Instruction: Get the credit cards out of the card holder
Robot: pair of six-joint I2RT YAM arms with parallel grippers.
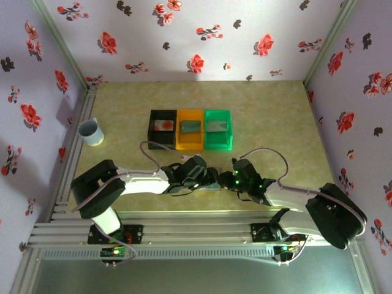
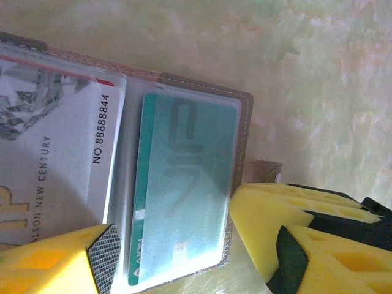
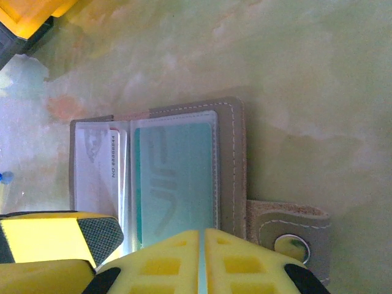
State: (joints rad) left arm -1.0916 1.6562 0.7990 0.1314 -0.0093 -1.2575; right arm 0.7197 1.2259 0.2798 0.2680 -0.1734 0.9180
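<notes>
**Left claw** [image 2: 190, 245]: jaws stand wide apart with nothing clamped between them. Its padded finger [image 2: 101, 257] hangs over the line where the two clear sleeves meet.

**Right claw** [image 3: 202, 263]: fingers pressed together. The closed tips sit on the near edge of the teal-card half. Whether they pinch the sleeve edge cannot be told.

**Card holder** [image 2: 244, 122]: lies open and flat on the table [image 2: 318, 73], directly beneath and just ahead of both claws. Its snap strap [image 3: 288, 229] sticks out just beside the right claw's fingers.

**Credit cards in the holder**
- The teal card [image 2: 184, 184] is in its sleeve, between the left claw's jaws and just ahead of the right claw's tips.
- The white card [image 2: 55, 153], which carries a printed number, is in the other sleeve, on the padded finger's outer side.

**Bins**: the black bin [image 1: 163, 144], orange bin [image 1: 190, 145] and green bin [image 1: 218, 144] stand in a row beyond both claws, well apart from them. Each holds one loose card [image 1: 190, 127]
</notes>
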